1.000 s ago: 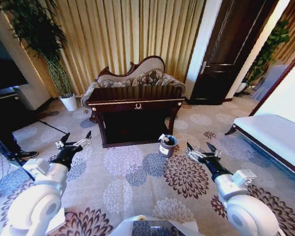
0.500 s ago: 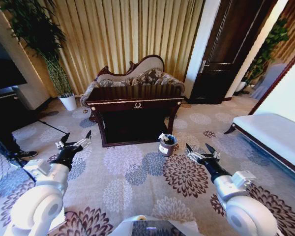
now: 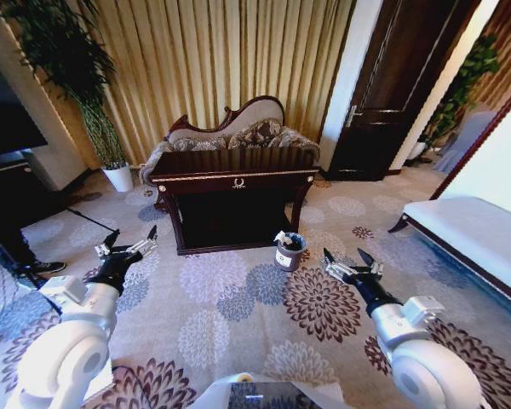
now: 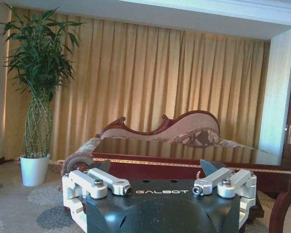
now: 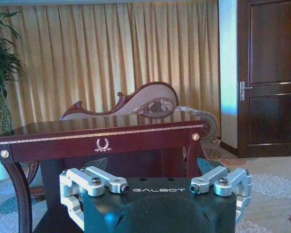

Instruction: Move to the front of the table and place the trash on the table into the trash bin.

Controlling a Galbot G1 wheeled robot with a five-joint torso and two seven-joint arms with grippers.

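Note:
The dark reddish-brown table stands a few steps ahead on the carpet, its gold emblem facing me; its glossy top also shows in the wrist views. The small dark trash bin sits on the floor by the table's front right leg. White crumpled trash pokes out of its top. My left gripper hangs open and holds nothing, low at the left. Low at the right, my right gripper is open too, just right of the bin.
A carved sofa stands behind the table before gold curtains. A plant in a white pot is at the left, with a dark cabinet nearer. A white bench runs along the right. Open carpet lies before the table.
The whole head picture has shifted very slightly, so the camera has moved a little. Both arms keep the same pose with open fingers.

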